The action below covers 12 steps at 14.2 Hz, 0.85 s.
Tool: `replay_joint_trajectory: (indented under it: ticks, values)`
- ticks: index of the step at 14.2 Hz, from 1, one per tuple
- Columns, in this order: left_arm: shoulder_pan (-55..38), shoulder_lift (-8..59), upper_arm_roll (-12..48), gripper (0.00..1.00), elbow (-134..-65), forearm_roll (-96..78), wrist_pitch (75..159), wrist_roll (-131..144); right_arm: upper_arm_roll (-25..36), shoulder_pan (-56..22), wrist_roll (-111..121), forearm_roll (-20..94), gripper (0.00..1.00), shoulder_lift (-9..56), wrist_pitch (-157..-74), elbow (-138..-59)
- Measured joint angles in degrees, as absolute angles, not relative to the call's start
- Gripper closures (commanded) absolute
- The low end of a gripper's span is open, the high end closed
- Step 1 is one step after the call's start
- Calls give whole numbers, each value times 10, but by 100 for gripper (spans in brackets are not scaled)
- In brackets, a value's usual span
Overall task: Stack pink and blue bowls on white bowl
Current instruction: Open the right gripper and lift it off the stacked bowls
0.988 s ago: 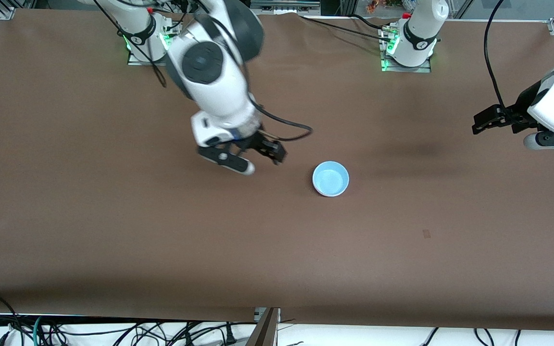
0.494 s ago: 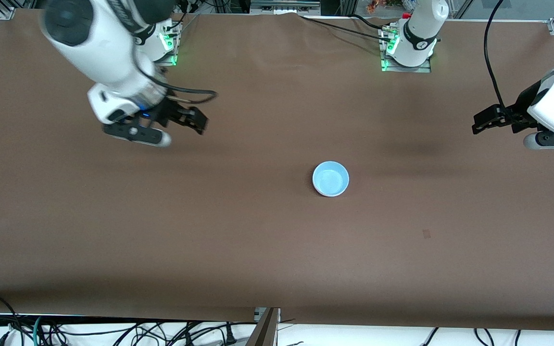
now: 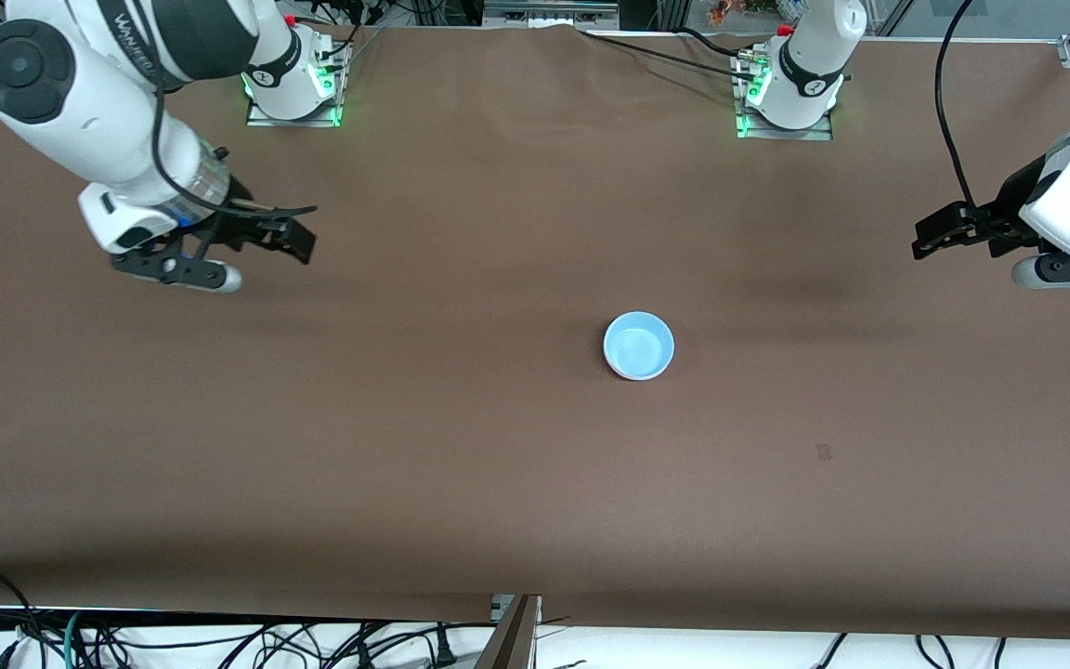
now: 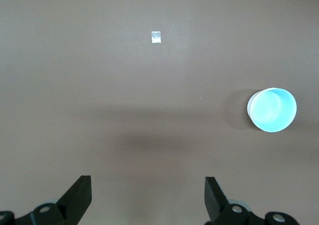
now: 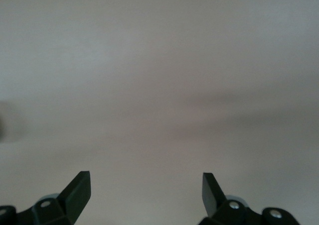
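The light blue bowl [image 3: 638, 344] stands upright near the middle of the brown table. A thin white edge [image 3: 635, 375] shows under it, as of a white bowl beneath. No pink bowl shows. The blue bowl also shows in the left wrist view [image 4: 272, 109]. My right gripper [image 3: 289, 240] is open and empty, up over bare table at the right arm's end, well away from the bowl. My left gripper [image 3: 932, 238] is open and empty, waiting over the left arm's end of the table. In the wrist views both grippers [image 4: 148, 197] [image 5: 146, 192] hold nothing.
A small pale tape mark [image 3: 824, 452] lies on the table nearer the front camera than the bowl, toward the left arm's end; it also shows in the left wrist view [image 4: 156, 36]. Cables [image 3: 219, 641] hang along the table's front edge.
My right gripper has swung away from beside the blue bowl to the right arm's end of the table, empty. The bowl and my left arm have not moved.
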<state>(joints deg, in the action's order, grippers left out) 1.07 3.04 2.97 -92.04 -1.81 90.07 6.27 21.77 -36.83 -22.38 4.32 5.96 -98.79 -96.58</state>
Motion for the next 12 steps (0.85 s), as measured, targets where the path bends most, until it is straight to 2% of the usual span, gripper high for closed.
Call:
replay_joint_trajectory:
  ticks: [1, 4, 6, 8, 12]
  values:
    - [11, 30, 30, 0, -920, -18, 901, 63, 203, -334, -183, 40, 1, 56, -988, -968]
    - [11, 30, 30, 0, -920, -18, 901, 63, 107, -185, -80, 39, 1, 43, -988, -972]
    - [11, 30, 30, 0, -920, -18, 900, 63, 53, -113, -38, 39, 1, 38, -988, -974]
    - [11, 30, 30, 0, -920, -18, 897, 63, 31, -81, 1, 39, 1, 38, -986, -974]
    - [11, 30, 29, 0, -920, -18, 896, 63, 30, -75, 28, 35, 1, 33, -982, -974]
